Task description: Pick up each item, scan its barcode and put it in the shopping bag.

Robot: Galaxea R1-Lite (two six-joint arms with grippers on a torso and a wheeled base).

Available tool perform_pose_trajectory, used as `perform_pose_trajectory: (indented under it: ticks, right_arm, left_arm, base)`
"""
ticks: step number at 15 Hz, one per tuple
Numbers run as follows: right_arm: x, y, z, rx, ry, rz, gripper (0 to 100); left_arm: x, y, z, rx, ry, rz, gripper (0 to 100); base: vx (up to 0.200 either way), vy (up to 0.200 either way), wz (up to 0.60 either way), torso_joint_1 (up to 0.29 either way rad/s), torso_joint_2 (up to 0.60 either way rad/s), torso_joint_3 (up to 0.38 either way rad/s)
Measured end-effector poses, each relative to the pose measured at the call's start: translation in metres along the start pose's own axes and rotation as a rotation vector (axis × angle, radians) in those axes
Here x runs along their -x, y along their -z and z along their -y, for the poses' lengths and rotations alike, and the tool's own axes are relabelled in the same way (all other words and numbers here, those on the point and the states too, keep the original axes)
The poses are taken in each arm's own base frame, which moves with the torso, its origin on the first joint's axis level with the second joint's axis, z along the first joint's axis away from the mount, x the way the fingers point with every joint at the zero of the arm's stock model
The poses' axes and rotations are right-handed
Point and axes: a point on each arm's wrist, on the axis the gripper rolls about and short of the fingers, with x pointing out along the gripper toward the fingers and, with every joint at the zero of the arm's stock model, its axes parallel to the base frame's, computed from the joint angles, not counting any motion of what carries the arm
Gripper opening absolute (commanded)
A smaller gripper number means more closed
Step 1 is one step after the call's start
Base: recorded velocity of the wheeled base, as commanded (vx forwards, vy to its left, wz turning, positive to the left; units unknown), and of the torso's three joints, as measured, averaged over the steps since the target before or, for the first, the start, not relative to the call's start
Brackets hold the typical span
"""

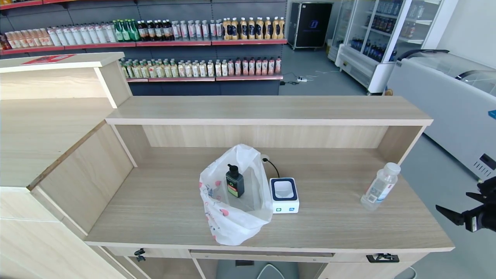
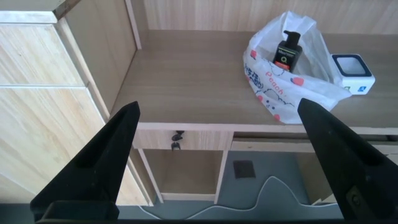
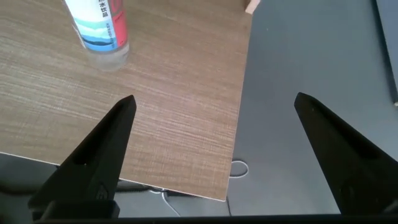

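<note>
Now then, right tool [image 3: 214, 98] spread, water bottle [image 3: 99, 28] just ahead; left tool [image 2: 219, 104] spread, shopping bag [image 2: 273, 87] well beyond.

My head camera looks down over the whole counter [image 1: 341, 224]. My left wrist camera sits low off its front edge, sharing the bag [image 1: 228, 224]; my right hovers to the right of the bottle [image 1: 379, 188].
</note>
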Motion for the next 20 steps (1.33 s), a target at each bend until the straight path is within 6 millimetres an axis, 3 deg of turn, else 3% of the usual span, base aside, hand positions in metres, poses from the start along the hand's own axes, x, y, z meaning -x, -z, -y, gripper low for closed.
perform_pose_trajectory:
  ticks: [12, 20]
  right_arm:
    - [-0.066, -0.009, -0.027, 0.062, -0.151, 0.062, 100]
    - [-0.086, -0.009, -0.036, 0.072, -0.191, 0.074, 100]
  left_arm:
    - [0.000, 0.000, 0.000, 0.000, -0.001, 0.000, 100]
    - [0.000, 0.000, 0.000, 0.000, 0.000, 0.000, 100]
  base:
    - [0.000, 0.000, 0.00, 0.000, 0.00, 0.000]
    - [0.000, 0.000, 0.00, 0.000, 0.00, 0.000]
